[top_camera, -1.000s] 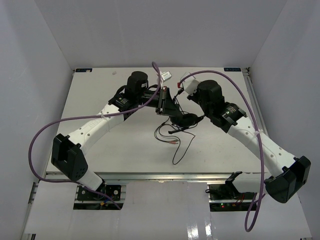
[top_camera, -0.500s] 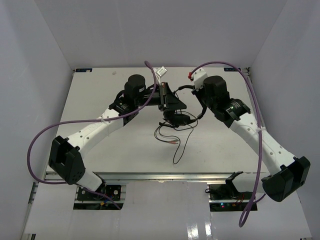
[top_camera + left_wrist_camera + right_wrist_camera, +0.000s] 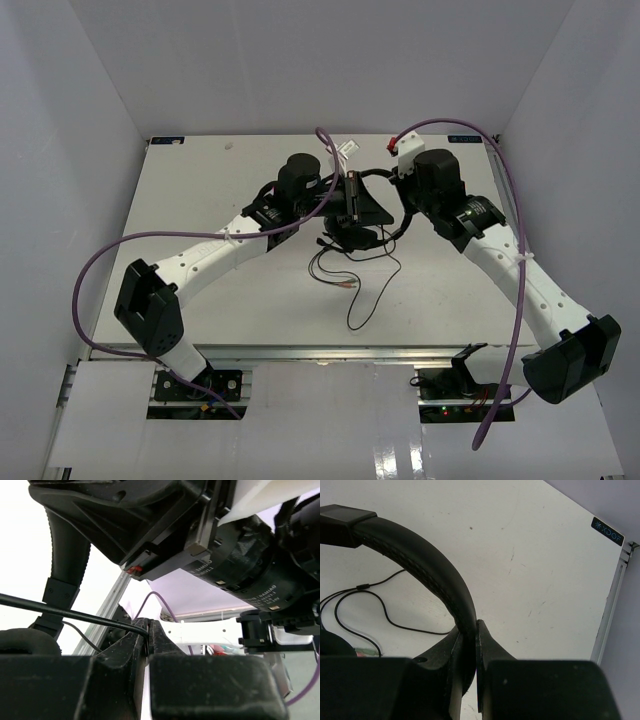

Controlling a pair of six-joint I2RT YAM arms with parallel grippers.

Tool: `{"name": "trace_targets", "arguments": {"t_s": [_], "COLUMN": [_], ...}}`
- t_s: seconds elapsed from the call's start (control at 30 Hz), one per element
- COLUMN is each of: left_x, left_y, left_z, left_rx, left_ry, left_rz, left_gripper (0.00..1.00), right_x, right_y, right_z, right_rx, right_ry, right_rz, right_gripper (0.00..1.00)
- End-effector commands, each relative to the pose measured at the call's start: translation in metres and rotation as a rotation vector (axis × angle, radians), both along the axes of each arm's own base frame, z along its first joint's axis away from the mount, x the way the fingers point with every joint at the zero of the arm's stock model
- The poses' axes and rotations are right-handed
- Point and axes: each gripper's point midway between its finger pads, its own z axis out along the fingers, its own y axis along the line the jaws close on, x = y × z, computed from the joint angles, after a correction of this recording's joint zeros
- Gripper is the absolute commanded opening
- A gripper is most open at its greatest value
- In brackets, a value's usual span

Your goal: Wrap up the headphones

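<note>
table point(image 3: 200, 200): white; the work sits mid-table, toward the far side.
headphones point(image 3: 352, 238): black, over-ear, between your two grippers.
headband point(image 3: 427, 560): padded, textured arch, rising out of the right jaws and curving away to the left in the wrist view.
earcup point(image 3: 360, 240): round and dark, just nearer than both grippers.
cable point(image 3: 385, 265): thin, dark, in loose loops on the table near the earcup, one strand trailing nearer.
right gripper point(image 3: 468, 637): clamped on the headband.
left gripper point(image 3: 147, 632): jaws at a narrow slit; the cable runs taut from the left into it. You cannot tell whether it is pinched or only threaded.
plugs point(image 3: 347, 284): reddish, lying among the loops, apart from both grippers.
hidden: the second earcup is covered by the grippers from above.
</note>
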Motion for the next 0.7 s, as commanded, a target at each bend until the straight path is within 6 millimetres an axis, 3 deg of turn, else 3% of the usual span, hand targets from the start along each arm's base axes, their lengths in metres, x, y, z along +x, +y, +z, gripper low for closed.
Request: {"name": "trace_targets", "arguments": {"t_s": [0.0,0.17,0.43,0.67], "left_x": [-0.003,0.002,-0.016,-0.04], "left_y": [-0.001,-0.006,-0.026,-0.039], "left_z": [0.021,0.026,0.01,0.0], "left_rx": [0.027,0.036,0.08,0.093], "left_ry": [-0.084,-0.111,-0.186,-0.375], "left_rz": [0.029,0.063,0.071,0.122], "left_gripper": [0.21,0.28,0.41,0.47], "right_x": [0.008,0.006,0.012,0.015], "right_y": [0.004,0.006,0.001,-0.004], "right_z": [0.025,0.025,0.031,0.035], "right_rx": [0.114,0.162,0.231,0.303], "right_ry": [-0.061,-0.043,-0.015,0.006], "right_rz": [-0.042,-0.04,-0.068,-0.133], "right_gripper": [0.08,0.08,0.08,0.08]}}
